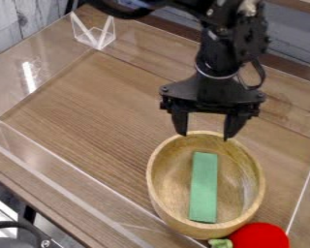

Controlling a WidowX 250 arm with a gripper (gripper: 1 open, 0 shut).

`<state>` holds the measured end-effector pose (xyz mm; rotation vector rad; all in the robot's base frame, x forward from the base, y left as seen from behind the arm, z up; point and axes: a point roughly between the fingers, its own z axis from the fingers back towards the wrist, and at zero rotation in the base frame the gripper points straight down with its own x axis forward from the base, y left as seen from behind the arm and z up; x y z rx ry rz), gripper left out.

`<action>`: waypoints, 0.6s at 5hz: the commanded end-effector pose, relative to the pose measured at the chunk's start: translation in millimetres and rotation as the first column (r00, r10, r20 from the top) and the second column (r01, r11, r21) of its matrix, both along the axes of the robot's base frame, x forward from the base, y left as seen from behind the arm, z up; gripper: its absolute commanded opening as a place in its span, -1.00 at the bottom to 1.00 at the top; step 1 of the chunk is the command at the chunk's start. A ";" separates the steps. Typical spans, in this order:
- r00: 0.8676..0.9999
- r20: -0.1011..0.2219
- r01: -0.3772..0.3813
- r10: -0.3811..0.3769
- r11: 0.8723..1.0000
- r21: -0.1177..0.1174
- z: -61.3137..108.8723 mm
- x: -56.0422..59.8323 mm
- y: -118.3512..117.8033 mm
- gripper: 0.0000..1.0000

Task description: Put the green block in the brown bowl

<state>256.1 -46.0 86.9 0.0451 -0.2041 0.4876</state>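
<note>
The green block (203, 186) lies flat inside the brown bowl (162, 182), lengthwise along the bowl's middle, at the lower right of the camera view. My gripper (209, 126) hangs open just above the bowl's far rim, its two black fingers spread apart with nothing between them. It touches neither the block nor the bowl.
A red round toy with green leaves (258, 237) sits right next to the bowl's near right edge. Clear plastic walls (42, 73) ring the wooden tabletop, with a small clear stand (96, 35) at the back left.
</note>
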 end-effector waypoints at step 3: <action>0.998 0.039 0.040 -0.040 0.999 0.000 5.8 14.0 -14.9 1.00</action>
